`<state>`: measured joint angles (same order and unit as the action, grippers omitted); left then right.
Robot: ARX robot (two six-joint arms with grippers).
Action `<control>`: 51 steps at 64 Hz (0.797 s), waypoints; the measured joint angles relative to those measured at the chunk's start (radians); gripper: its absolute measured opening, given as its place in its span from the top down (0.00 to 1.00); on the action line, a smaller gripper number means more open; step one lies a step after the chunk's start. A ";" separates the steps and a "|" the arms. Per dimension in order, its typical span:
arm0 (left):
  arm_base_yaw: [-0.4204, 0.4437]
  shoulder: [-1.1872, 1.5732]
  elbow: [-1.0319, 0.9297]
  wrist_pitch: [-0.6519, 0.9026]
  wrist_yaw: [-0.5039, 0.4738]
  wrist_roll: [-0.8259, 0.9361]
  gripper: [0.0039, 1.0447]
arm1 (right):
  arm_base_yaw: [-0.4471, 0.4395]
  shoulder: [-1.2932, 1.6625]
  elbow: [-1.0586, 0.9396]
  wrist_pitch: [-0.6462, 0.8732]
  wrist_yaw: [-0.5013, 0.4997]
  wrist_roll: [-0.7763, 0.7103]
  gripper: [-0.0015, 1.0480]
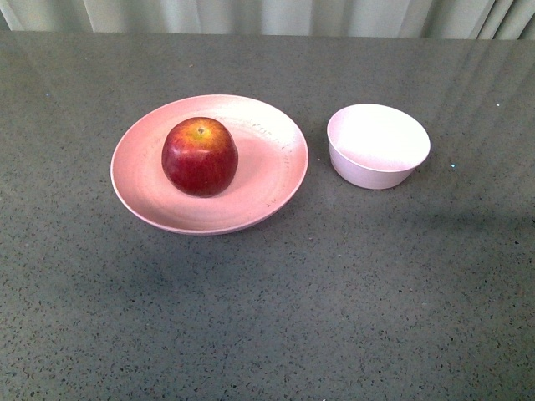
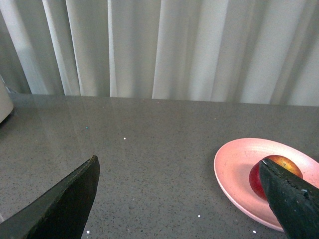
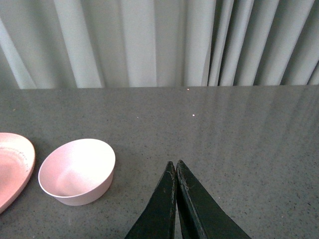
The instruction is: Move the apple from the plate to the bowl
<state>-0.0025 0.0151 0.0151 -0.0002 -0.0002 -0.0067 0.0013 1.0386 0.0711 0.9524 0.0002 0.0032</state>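
Observation:
The dark red apple [image 1: 200, 156] with a yellow-orange patch at its stem sits on the wide pale pink plate [image 1: 267, 180] left of centre on the table. The small deep pale pink bowl [image 1: 378, 144] stands empty just right of the plate. Neither gripper shows in the front view. In the left wrist view my left gripper [image 2: 179, 167] is open and empty, with the plate [image 2: 234, 169] and the apple [image 2: 259, 179] partly hidden behind one finger [image 2: 291, 199]. In the right wrist view my right gripper [image 3: 175, 163] is shut and empty, beside the bowl [image 3: 77, 172].
The table is a dark grey speckled surface [image 1: 334, 292]. Pale curtains [image 1: 251, 15] hang behind its far edge. A white object's edge [image 2: 4, 102] shows at the border of the left wrist view.

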 joint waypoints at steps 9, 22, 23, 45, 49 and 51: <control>0.000 0.000 0.000 0.000 0.000 0.000 0.08 | 0.000 -0.120 -0.029 -0.092 0.000 0.000 0.98; 0.000 0.000 0.000 0.000 0.000 0.000 0.08 | 0.000 -0.325 -0.047 -0.265 0.000 0.000 0.98; 0.000 0.000 0.000 0.000 0.000 0.000 0.08 | 0.000 -0.332 -0.048 -0.271 0.000 0.000 0.98; 0.000 0.000 0.000 0.000 0.000 0.000 0.08 | 0.000 -0.589 -0.048 -0.507 0.000 0.000 0.98; 0.000 0.000 0.000 0.000 0.000 0.000 0.08 | 0.000 -0.635 -0.048 -0.550 0.000 0.000 0.98; 0.000 0.000 0.000 0.000 0.000 0.000 0.08 | 0.000 -0.656 -0.048 -0.571 0.000 0.000 0.98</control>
<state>-0.0025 0.0151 0.0151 -0.0002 0.0002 -0.0071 0.0013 0.3824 0.0227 0.3813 -0.0002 0.0032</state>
